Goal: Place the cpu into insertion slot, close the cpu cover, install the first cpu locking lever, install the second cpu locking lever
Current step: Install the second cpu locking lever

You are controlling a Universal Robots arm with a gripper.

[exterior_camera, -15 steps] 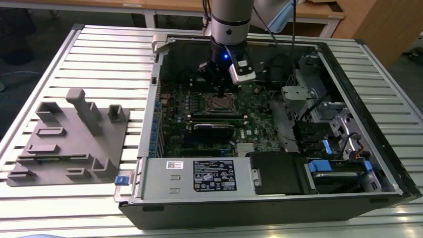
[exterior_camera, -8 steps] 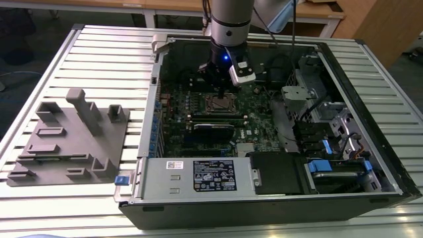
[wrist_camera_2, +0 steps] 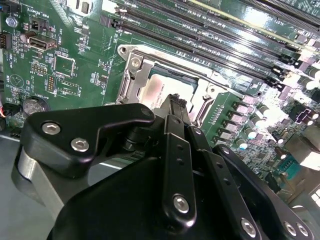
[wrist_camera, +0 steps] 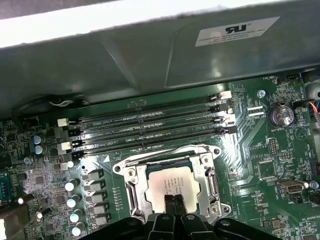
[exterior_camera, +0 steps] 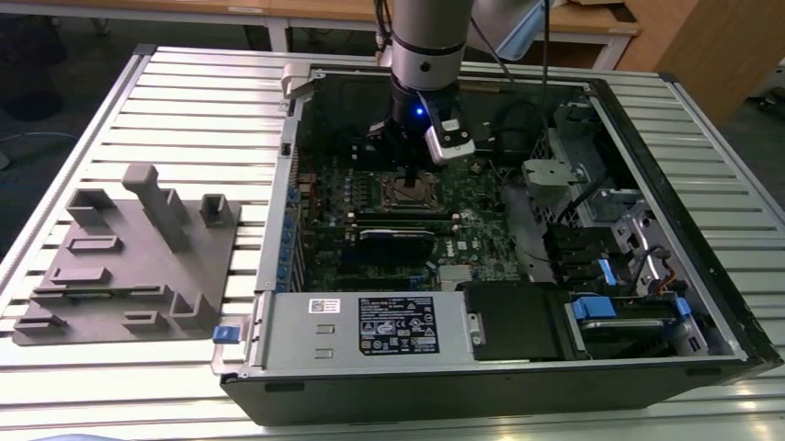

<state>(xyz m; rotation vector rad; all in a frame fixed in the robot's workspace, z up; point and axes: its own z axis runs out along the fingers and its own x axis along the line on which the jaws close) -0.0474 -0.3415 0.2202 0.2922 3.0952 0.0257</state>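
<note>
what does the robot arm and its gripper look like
In the exterior view the arm is a silvery-grey cylinder ending in a black wrist section with a small blue light, a white-and-black camera module clipped beside it, and dark cables trailing off behind. In both wrist views the gripper is matte black, built of flat linkage bars joined by silver screws, tapering to two slim black fingers.
</note>
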